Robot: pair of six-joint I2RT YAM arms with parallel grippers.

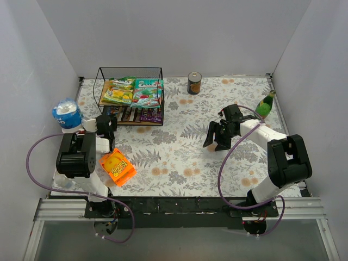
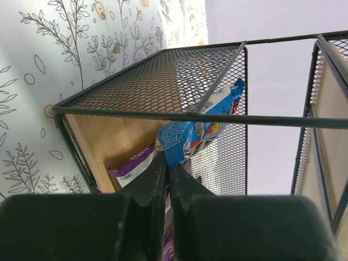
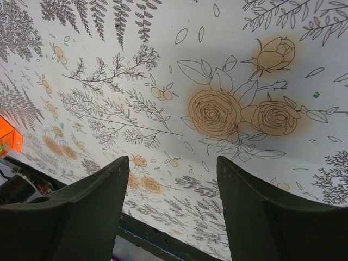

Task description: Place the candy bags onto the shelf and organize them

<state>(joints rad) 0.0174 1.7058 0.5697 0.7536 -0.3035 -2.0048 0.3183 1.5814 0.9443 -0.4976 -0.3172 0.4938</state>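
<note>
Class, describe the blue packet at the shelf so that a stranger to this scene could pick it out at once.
Find the wire-framed shelf at the table's far left. Small packets sit in its lower tier. The blue packet is the one pinched by the left pincer, its blue wrapper unlike the purple packet beside it.

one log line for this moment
left gripper shut on blue packet at shelf lower board | right gripper open, empty, over table
</note>
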